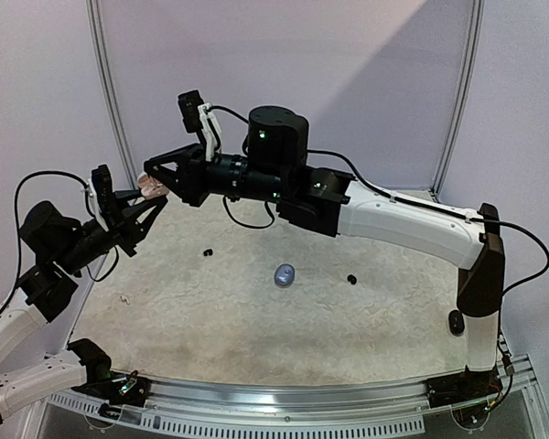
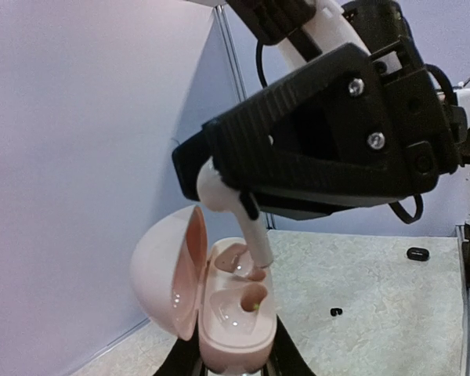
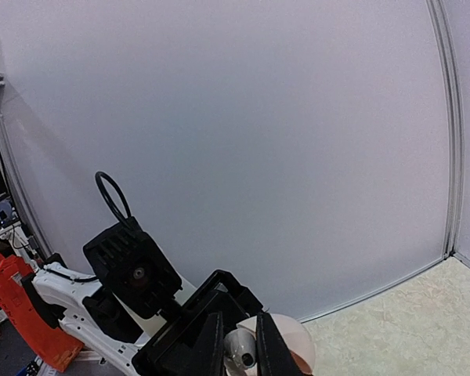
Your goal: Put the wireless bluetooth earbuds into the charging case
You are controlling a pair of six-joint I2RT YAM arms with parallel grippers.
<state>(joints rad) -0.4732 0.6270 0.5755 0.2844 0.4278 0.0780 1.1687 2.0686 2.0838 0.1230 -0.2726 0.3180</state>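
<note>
The pink charging case (image 2: 233,317) stands open, its lid (image 2: 166,270) swung to the left, and my left gripper (image 2: 233,362) is shut on its base. My right gripper (image 3: 241,354) is shut on a white earbud (image 3: 240,348). In the left wrist view that earbud (image 2: 247,227) points stem-down, its tip at the far socket of the case; the near socket (image 2: 252,298) is bare. From above, both grippers meet at the pink case (image 1: 149,187) high over the table's back left. Two tiny black earbuds (image 1: 207,251) (image 1: 351,278) lie on the mat.
A small lilac-grey case (image 1: 285,274) sits mid-table. A black oval case (image 1: 456,321) lies near the right arm's base. Pale walls with metal posts (image 1: 110,91) close the back. The right arm (image 1: 393,219) spans the table from right to left.
</note>
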